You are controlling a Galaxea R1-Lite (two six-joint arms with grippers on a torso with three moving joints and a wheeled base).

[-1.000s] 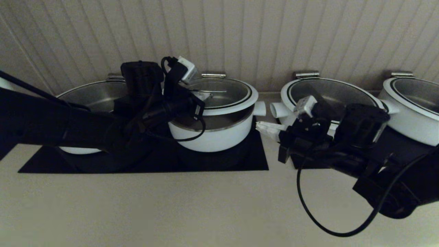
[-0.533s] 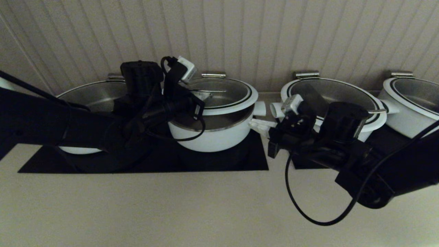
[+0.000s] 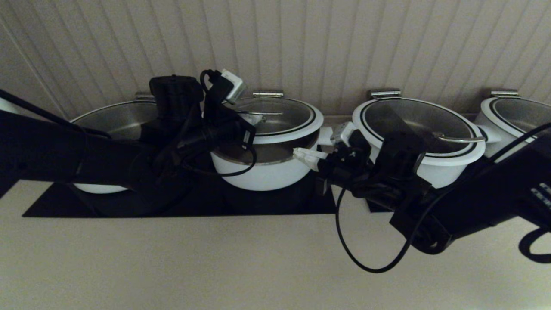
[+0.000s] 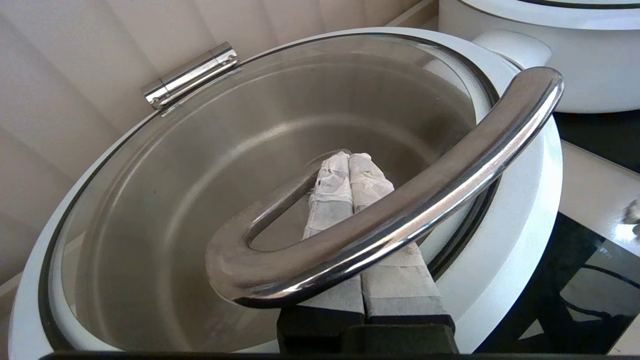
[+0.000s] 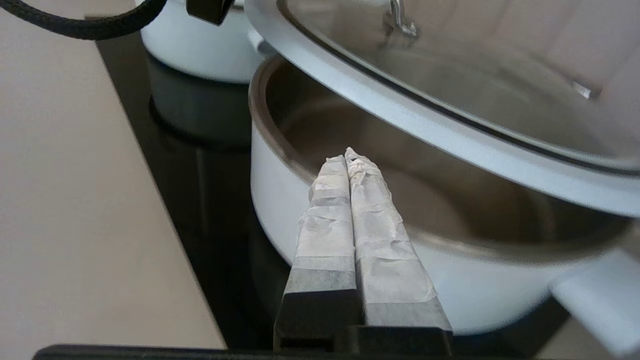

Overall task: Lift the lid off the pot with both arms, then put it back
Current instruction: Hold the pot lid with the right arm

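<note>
lid held tilted above the pot, raised on the left side by the left gripper, fingers pressed together and slid under the steel handle, hooking rather than clamping. right gripper, fingers together too and holding nothing, swung in from beside the neighbouring pot to the pot's right rim within the last second. probably reaching under the lid's rim to share the lift.

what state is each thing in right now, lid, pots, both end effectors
lid: raised and tilted, a gap open above the pot's rim
pot: uncovered at the front, on the black hob
left end effector: shut, hooked under the lid's steel handle
right end effector: shut, empty, at the pot's rim below the lid
pot to the right: lid seated
</note>
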